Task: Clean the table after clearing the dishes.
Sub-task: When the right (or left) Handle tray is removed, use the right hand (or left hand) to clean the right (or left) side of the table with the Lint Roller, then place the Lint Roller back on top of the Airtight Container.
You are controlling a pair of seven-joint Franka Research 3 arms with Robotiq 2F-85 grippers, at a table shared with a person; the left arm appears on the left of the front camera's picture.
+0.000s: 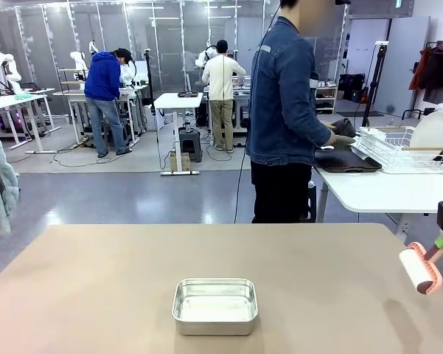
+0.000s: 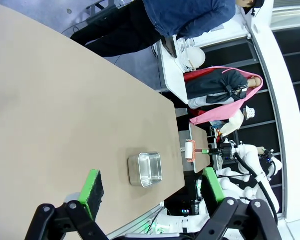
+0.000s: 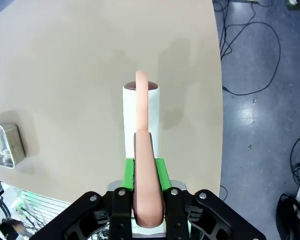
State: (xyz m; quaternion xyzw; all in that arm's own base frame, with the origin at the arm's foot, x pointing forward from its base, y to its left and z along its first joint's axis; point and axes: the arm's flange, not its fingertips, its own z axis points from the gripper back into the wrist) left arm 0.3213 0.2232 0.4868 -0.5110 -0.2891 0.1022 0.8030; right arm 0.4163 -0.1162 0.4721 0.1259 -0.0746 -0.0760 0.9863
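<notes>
Main risk I see: the right end effector [image 3: 148, 200] carries the white lint roller with the salmon-pink handle and frame [image 3: 141, 130] over the table's right side, roll hanging in the air just beyond and below its fingertips, so if I bring it down too steeply the pink frame hits the plain matte beige-brown table [image 1: 133, 280] before the roll does, and it scrapes instead of rolling. The grip is on the thin handle only, green pads [image 3: 161, 172] pinched together on either side of it, so a sideways push on contact could twist the roller in the clamp or slip it out. Second risk: the square shiny steel pan [image 1: 215, 305] sits well to the left of that end effector, near the table's near edge, and a long sweep across would knock it or shove it off; I'd judge it needs going around. The left end effector [image 2: 153, 188] has its jaws wide apart, holding nothing and touching nothing, hovering high above the table with the pan ahead of its fingertips. The dishes look cleared: a person in a denim jacket [image 1: 284, 96] stands far beyond both end effectors at a white side table [image 1: 383, 193], hands at a dark tray [image 1: 346, 161] next to a white wire rack [image 1: 394, 147] with a round white plate [image 1: 432, 131] standing in it. Cleaning itself not yet begun; roller is not touching the table.
</notes>
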